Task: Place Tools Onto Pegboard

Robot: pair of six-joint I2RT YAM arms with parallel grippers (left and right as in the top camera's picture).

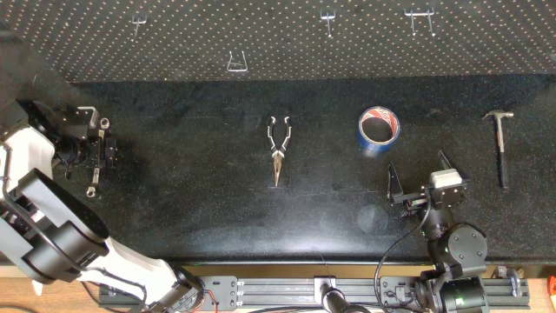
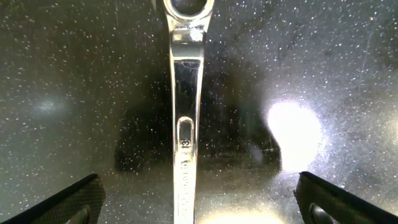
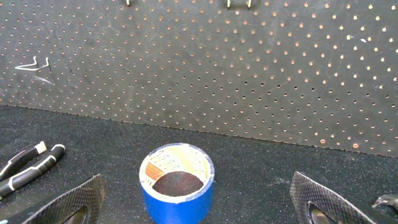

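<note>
The left jaws hang spread over the bench (image 2: 62, 93), the wrench (image 2: 185, 106) lying lengthwise midway between them, apparently lined up for a pinch across its shank. The right jaws, also spread, face the tape roll (image 3: 177, 186) just ahead, pegboard (image 3: 249, 81) beyond.

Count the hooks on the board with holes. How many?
4 hooks: one upper left, one lower, above the pliers, one top middle, one top right. The left arm could hide more.
</note>
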